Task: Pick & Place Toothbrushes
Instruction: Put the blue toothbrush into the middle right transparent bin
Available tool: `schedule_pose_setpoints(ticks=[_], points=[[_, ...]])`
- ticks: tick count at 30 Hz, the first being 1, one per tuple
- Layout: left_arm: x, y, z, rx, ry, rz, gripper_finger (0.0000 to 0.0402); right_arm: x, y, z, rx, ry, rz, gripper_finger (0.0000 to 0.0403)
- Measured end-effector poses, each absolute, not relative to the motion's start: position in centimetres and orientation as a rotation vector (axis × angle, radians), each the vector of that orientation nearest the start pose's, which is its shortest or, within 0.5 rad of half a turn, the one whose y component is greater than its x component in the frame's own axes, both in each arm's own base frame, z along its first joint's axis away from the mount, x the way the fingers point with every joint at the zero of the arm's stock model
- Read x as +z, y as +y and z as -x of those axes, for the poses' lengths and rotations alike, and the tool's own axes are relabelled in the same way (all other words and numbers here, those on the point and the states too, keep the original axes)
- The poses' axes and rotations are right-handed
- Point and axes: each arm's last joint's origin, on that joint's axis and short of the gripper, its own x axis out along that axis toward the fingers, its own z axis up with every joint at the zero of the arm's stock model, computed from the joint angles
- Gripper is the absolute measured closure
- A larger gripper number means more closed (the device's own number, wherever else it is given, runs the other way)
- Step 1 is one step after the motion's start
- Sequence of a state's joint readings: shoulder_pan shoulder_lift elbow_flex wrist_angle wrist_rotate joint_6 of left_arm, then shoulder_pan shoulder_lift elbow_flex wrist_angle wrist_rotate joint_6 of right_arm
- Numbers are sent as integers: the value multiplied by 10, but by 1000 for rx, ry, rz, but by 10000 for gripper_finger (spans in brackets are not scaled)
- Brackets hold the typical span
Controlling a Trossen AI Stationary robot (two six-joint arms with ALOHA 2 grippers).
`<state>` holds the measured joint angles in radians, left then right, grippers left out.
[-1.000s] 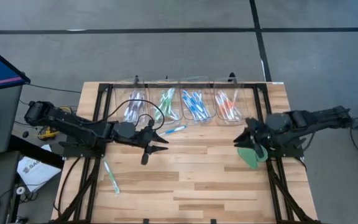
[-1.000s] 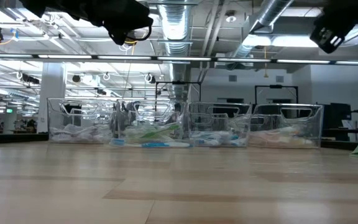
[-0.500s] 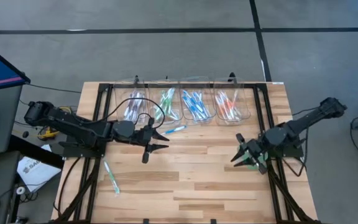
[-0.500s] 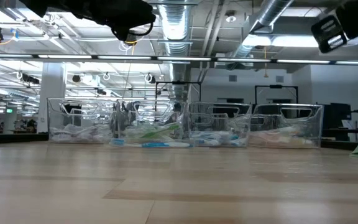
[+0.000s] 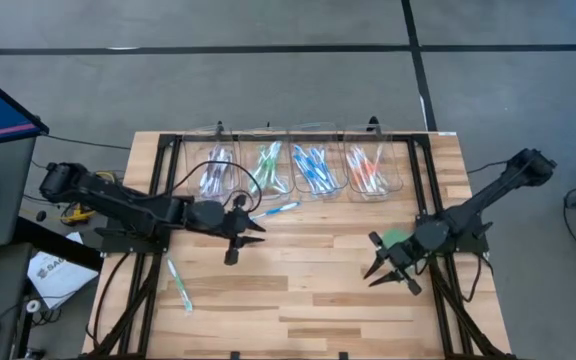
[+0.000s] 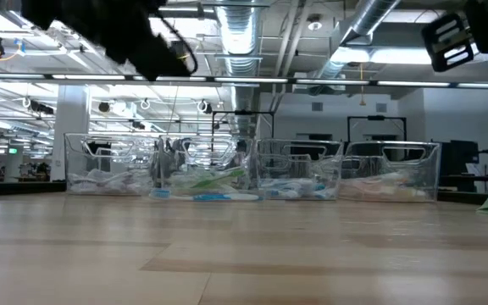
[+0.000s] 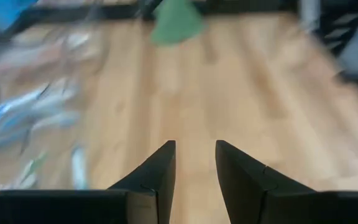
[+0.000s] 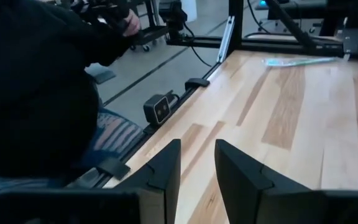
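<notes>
Nearly sorted, with two strays left out on the desk (image 5: 308,300).

Shows most of the toothbrushes (image 5: 313,168) lying in four clear bins (image 5: 318,128) along the far edge, grouped by colour, presumably so each stray has an obvious home. Leaves one blue toothbrush (image 5: 279,209) loose just in front of the bins and one green toothbrush (image 5: 178,284) well apart, near the left front. Finds the left gripper (image 7: 194,144) above the desk close beside the blue stray, jaws a little open and gripping nothing, likely lined up for that pick. Puts the right gripper (image 8: 197,143) toward the right front, near a green cone-shaped thing, jaws likewise parted and empty, seemingly kept clear of the bins to give room.
</notes>
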<state>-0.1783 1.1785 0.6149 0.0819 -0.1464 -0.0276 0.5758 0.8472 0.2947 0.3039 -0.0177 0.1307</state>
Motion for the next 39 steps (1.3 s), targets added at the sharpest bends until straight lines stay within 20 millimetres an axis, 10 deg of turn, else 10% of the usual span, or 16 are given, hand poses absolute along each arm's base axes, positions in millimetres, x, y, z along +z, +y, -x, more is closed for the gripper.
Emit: schedule_pose_setpoints(ticks=[24,39], points=[[130,-23,-190,289,511,43,295,173,98,-170,483,435,-124,310],[97,-20,-203,440,497,-29,295,173,99,-170,486,436,-131,310]])
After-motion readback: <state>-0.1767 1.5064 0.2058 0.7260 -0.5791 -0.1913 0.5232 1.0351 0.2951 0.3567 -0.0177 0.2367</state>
